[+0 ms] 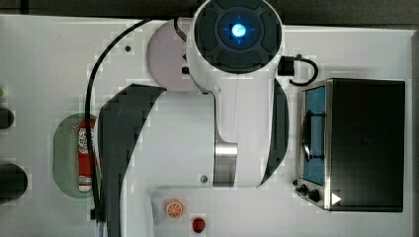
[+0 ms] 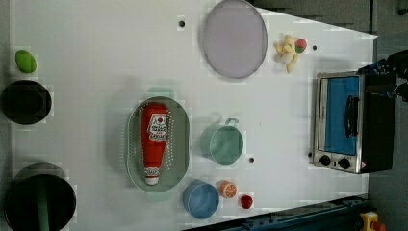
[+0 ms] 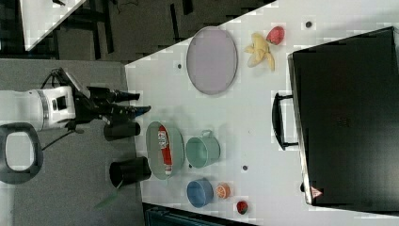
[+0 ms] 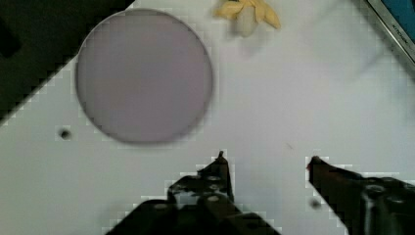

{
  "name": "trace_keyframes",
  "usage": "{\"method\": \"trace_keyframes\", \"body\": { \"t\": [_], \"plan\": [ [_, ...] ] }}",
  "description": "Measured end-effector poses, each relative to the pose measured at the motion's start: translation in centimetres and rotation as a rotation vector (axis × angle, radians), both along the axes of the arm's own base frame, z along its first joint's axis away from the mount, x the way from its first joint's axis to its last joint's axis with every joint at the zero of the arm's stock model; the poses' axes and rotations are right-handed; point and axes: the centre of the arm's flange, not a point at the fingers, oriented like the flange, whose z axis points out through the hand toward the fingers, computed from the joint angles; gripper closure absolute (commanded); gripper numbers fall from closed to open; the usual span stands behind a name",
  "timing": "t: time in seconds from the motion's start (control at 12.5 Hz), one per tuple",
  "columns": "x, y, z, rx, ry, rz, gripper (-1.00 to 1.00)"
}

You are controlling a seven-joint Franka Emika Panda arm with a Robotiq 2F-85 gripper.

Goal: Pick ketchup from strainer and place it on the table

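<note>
The end effector (image 4: 266, 159) hung released above bare desk (image 4: 274, 98), its two dark fingertips (image 4: 221, 157) well apart with nothing between them. Beyond them in the wrist view lay a round lilac plate (image 4: 144, 76), and farther off a peeled banana (image 4: 248, 14). In the left view the ketchup (image 2: 154, 142) lay lengthwise inside the strainer (image 2: 180, 144), white cap end toward the blue bowl (image 2: 200, 199), with the teal mug (image 2: 225, 143) just beside the strainer and a toaster oven (image 2: 344, 122) well apart.
</note>
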Motion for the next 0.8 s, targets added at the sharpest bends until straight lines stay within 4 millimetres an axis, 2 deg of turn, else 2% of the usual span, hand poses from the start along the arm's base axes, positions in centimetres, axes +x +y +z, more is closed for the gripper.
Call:
{"method": "trace_keyframes", "body": {
  "t": [0.08,0.16,0.24,0.32,0.48,0.56,0.64,0.72,0.8],
  "plan": [
    [-2.5,0.0,-0.5,-0.004,0.101,0.002,-0.58],
    [-4.9,0.0,-0.1,-0.018,0.158,0.004,-0.8],
    [-6.4,0.2,1.2,-0.026,0.149,0.005,-1.0],
    [-7.0,0.4,3.0,-0.026,0.102,0.006,-1.0],
    [-7.0,1.4,6.7,-0.032,-0.011,0.024,-1.0],
    [-6.7,2.5,7.7,-0.033,-0.055,0.041,-1.0],
    [-6.1,4.2,8.1,-0.036,-0.091,0.071,-1.0],
    [-5.7,6.5,7.5,-0.035,-0.091,0.112,-1.0],
    [-5.2,9.4,6.2,-0.031,-0.076,0.166,-1.0]
  ]
}}
